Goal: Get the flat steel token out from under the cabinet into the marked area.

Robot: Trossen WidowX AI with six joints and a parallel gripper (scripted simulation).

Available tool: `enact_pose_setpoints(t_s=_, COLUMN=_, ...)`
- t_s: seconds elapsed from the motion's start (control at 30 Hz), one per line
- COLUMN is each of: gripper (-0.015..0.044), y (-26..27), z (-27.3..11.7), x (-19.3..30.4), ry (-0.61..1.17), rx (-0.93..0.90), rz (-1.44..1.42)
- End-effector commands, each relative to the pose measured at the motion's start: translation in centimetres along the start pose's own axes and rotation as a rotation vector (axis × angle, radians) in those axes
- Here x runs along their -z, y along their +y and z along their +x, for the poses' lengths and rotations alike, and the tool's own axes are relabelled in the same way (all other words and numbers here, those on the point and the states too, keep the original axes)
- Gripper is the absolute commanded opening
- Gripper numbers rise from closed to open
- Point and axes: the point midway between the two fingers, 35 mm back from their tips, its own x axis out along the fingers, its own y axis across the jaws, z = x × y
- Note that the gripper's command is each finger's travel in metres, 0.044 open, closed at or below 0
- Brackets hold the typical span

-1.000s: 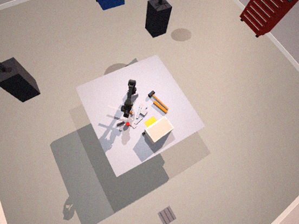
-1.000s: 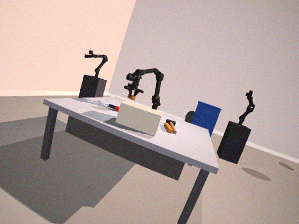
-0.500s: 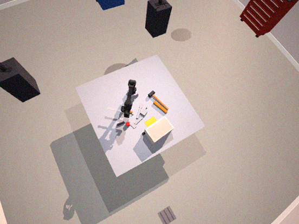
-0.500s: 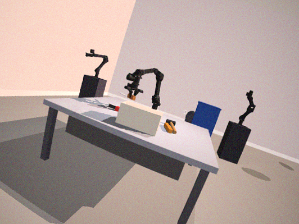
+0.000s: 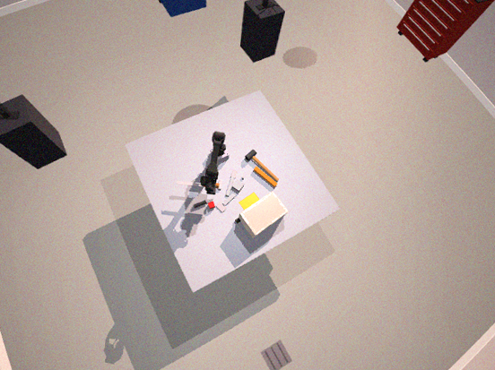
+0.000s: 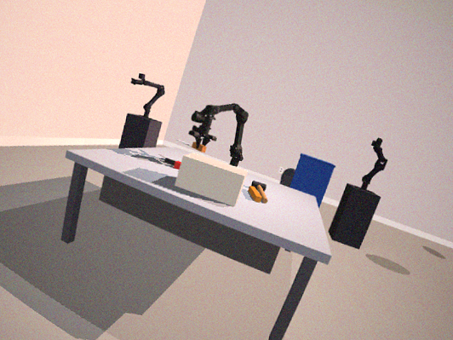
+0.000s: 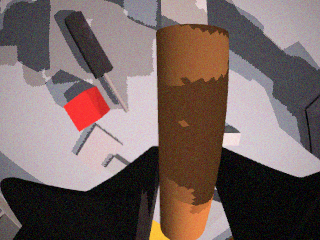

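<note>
My gripper is shut on the orange handle of a tool and holds it above the table. A thin pale shaft extends from the handle to the left. The cream cabinet stands on the table. The yellow marked area lies in front of it, on my gripper's side. The steel token and the vent slots cannot be made out in any view.
A red cube lies beside a dark-handled screwdriver. Pale flat pieces lie between arm and cabinet. A hammer and an orange bar lie beyond the marked area.
</note>
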Motion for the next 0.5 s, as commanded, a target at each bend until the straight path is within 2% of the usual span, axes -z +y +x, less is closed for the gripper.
enact_pose_setpoints(t_s=0.0, gripper=0.0, y=0.01, z=-0.15, x=-0.09, ry=-0.008, rx=-0.002, rz=-0.035)
enact_pose_setpoints(t_s=0.47, gripper=0.0, y=0.0, z=-0.15, x=-0.05, ry=-0.008, rx=-0.002, rz=-0.146)
